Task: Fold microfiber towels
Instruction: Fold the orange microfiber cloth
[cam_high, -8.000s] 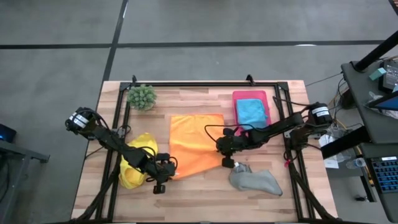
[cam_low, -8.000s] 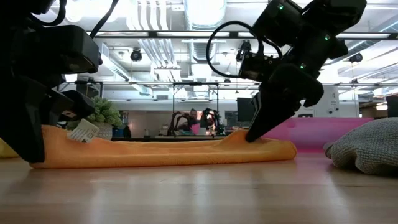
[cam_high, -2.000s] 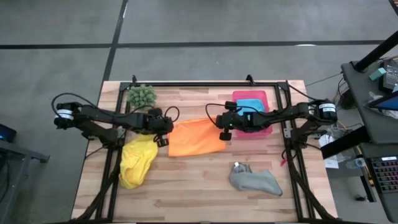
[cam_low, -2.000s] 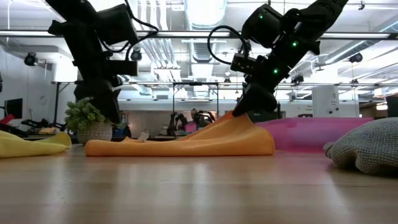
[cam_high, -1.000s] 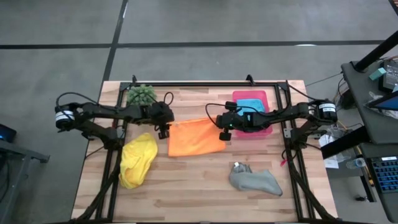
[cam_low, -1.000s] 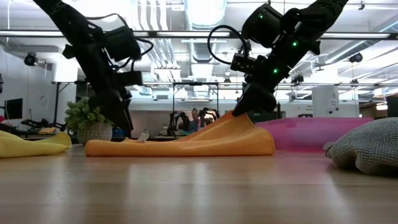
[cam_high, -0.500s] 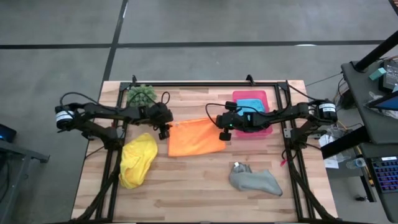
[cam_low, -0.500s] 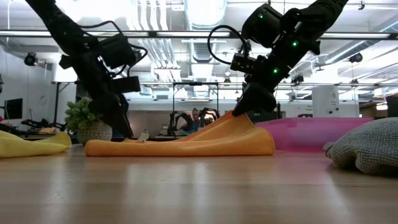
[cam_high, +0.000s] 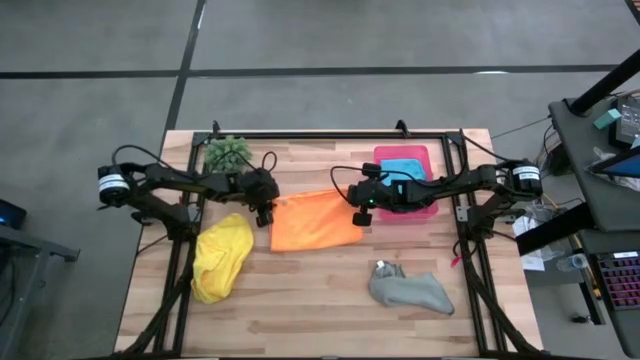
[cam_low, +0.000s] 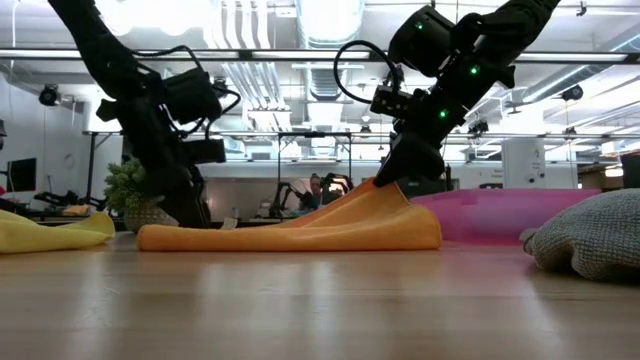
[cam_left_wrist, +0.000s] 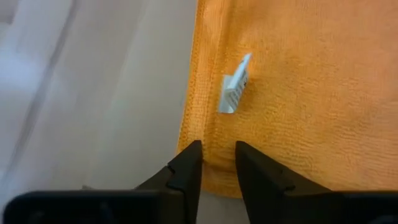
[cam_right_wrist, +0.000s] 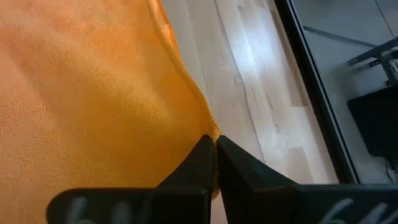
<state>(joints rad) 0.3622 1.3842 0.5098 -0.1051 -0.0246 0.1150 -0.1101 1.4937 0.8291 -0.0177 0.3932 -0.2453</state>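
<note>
Here, one label in sight is a small white tag (cam_left_wrist: 234, 92) sewn near the edge of the orange towel (cam_high: 314, 220); its print is too fine for me to read. The towel lies folded at the middle of my pale wooden table (cam_high: 310, 290), which stands on a grey floor inside a black frame. Across the table at board height, an open workshop shows, with ceiling pipes, strip lights and a person far off.

My left gripper (cam_high: 264, 211) sits low at the towel's left edge, fingers (cam_left_wrist: 186, 167) set narrowly apart with the hem between them; whether they have actually pinched the cloth I cannot quite tell. My right gripper (cam_high: 357, 213) is at the towel's right upper corner, fingers (cam_right_wrist: 200, 163) pressed together on the orange hem, which rises from the table to that grip in a slope.

A crumpled yellow towel (cam_high: 221, 258) lies near the table's left side, just below my left arm. A grey towel (cam_high: 410, 290) is bunched toward the front right. A blue towel (cam_high: 403, 170) rests in the pink tray (cam_high: 431, 155) behind my right arm. A spiky green plant (cam_high: 228, 154) stands at the back left corner.
</note>
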